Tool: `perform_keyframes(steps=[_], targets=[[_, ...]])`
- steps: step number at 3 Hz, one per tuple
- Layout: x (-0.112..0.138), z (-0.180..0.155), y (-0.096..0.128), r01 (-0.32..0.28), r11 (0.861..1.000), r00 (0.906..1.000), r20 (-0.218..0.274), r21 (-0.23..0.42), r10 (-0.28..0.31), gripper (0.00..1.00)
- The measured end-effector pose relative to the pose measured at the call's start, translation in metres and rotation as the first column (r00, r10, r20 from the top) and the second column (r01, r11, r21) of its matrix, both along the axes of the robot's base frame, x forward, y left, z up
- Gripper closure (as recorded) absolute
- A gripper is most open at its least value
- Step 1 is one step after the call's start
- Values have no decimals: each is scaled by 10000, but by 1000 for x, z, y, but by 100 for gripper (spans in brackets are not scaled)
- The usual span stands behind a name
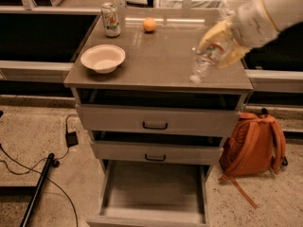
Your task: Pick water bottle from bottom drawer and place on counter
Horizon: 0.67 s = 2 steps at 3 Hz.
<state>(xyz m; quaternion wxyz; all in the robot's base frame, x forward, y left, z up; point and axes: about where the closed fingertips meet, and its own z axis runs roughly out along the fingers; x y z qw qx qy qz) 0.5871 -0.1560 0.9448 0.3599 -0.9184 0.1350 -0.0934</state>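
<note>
My gripper (220, 44) is over the right part of the counter (161, 51), shut on the water bottle (206, 59). The clear crinkled bottle hangs tilted, its white cap pointing down and left, just above the counter near the front right edge. Its red label band shows between the yellowish fingers (215, 34). The bottom drawer (154, 193) is pulled open below and its grey floor is bare.
A white bowl (102, 58) sits at the counter's left. A printed drink can (111, 19) and an orange ball (149, 24) stand at the back. An orange backpack (253, 143) leans by the cabinet's right side. Cables (57, 160) lie on the floor at left.
</note>
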Motion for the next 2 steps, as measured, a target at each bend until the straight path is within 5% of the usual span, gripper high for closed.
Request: perform_keyframes(steps=[2], targets=[[46, 14, 85, -369, 9826, 9967, -639, 1823, 492, 100]])
